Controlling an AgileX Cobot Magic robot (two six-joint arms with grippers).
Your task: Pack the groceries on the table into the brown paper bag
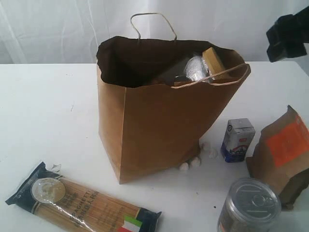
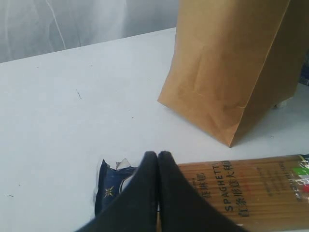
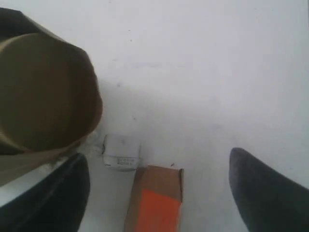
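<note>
The brown paper bag (image 1: 159, 125) stands upright mid-table, mouth open. A gold-lidded clear jar (image 1: 205, 64) lies tilted inside it; the yellow-grain bottle is not discernible. The spaghetti pack (image 1: 82, 203) lies flat at the front left. My left gripper (image 2: 158, 155) is shut and empty, hovering short of the spaghetti pack (image 2: 241, 188). The white-blue carton (image 1: 237, 139), the brown pouch (image 1: 282, 154) and the silver tin can (image 1: 251, 207) stand right of the bag. My right gripper (image 3: 158, 154) hangs open high above the pouch (image 3: 157, 203) and the carton (image 3: 121, 152).
Several small white lumps (image 1: 195, 162) lie at the bag's front right foot. The right arm's black body (image 1: 288, 34) hangs at the upper right. A white curtain backs the white table (image 1: 48, 111). The bag's mouth (image 3: 43, 92) shows from above in the right wrist view.
</note>
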